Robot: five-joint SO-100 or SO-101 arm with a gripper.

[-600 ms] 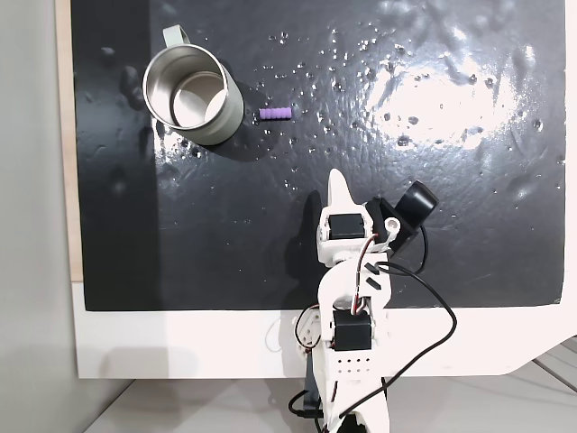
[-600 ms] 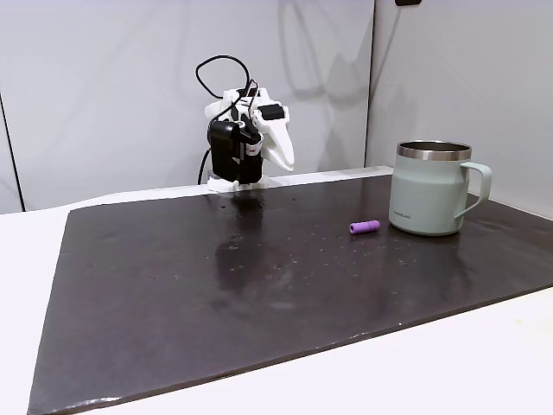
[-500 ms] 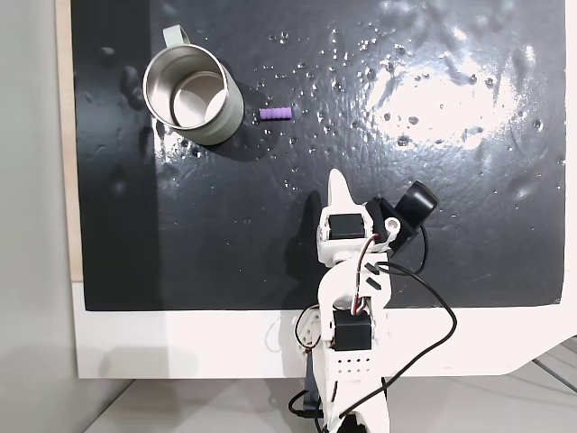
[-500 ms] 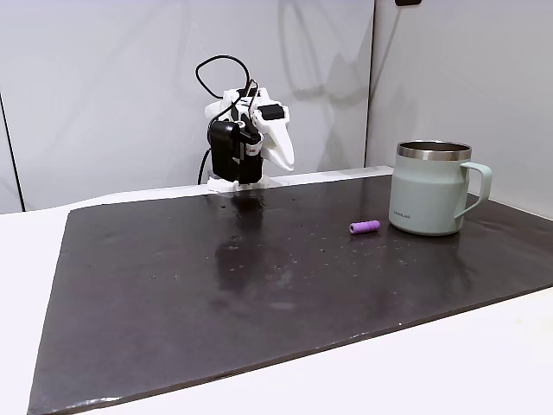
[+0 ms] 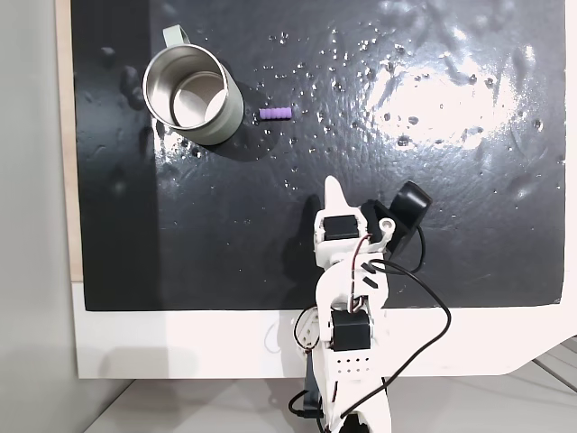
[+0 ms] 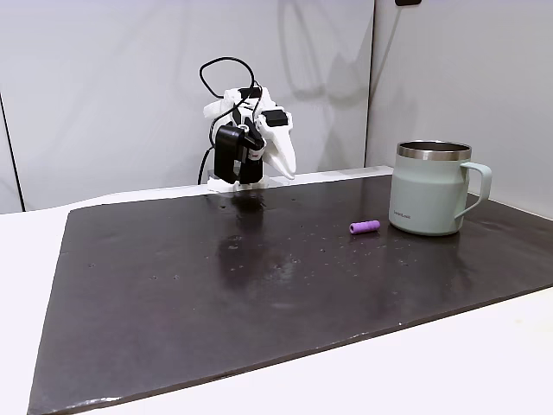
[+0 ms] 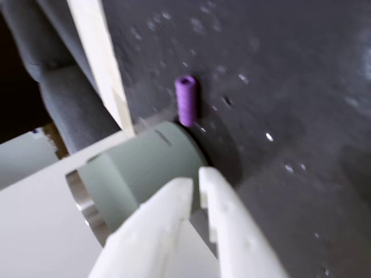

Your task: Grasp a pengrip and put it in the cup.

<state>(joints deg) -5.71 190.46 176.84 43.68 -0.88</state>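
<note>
Pengrip [image 5: 276,114] lies just beside the cup [image 5: 191,95]; the pincer [image 7: 196,178], clenched and empty, hangs well apart.

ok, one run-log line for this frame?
phase: pre-grasp | tool: shut, empty, far from target | pengrip: lying on mat beside cup, apart | cup: upright, nothing seen inside

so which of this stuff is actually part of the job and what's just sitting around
Part of the job:
- purple pengrip, lying on the mat beside the cup
- grey-green metal cup, upright
- gripper, fingers nearly together, holding nothing

Just there:
- black mat under everything
- white table
- black cables on the arm
</note>
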